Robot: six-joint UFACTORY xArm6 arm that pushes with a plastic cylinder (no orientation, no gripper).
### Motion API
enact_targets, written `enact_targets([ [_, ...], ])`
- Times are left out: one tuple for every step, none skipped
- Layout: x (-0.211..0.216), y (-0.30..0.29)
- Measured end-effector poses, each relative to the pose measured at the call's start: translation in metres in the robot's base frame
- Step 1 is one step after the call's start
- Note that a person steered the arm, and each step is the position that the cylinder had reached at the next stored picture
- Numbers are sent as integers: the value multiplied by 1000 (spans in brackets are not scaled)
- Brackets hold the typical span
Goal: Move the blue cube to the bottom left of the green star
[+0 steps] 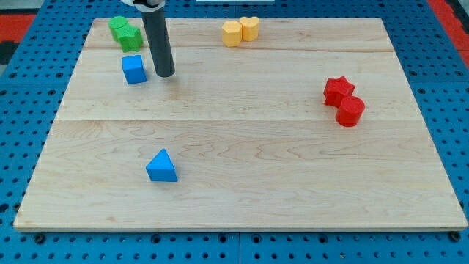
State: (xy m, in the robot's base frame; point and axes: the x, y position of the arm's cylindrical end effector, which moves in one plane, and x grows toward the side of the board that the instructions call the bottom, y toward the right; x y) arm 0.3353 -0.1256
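Observation:
The blue cube (133, 69) sits on the wooden board near the view's top left. Just above it lie two green blocks touching each other: a green star (130, 36) and another green block (118, 28) whose shape I cannot make out. My tip (163, 74) rests on the board just to the right of the blue cube, a small gap away from it. The dark rod rises from there to the top of the view.
A blue triangular block (162, 166) lies at lower left. Two yellow blocks (240, 31) touch each other at top centre. A red star (338, 89) and a red cylinder (350, 111) touch at the right. The board (242, 213) lies on a blue pegboard.

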Motion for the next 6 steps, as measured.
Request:
enact_targets([
  [3,-19],
  [6,-26],
  [6,-57],
  [9,-89],
  [66,-22],
  [114,83],
])
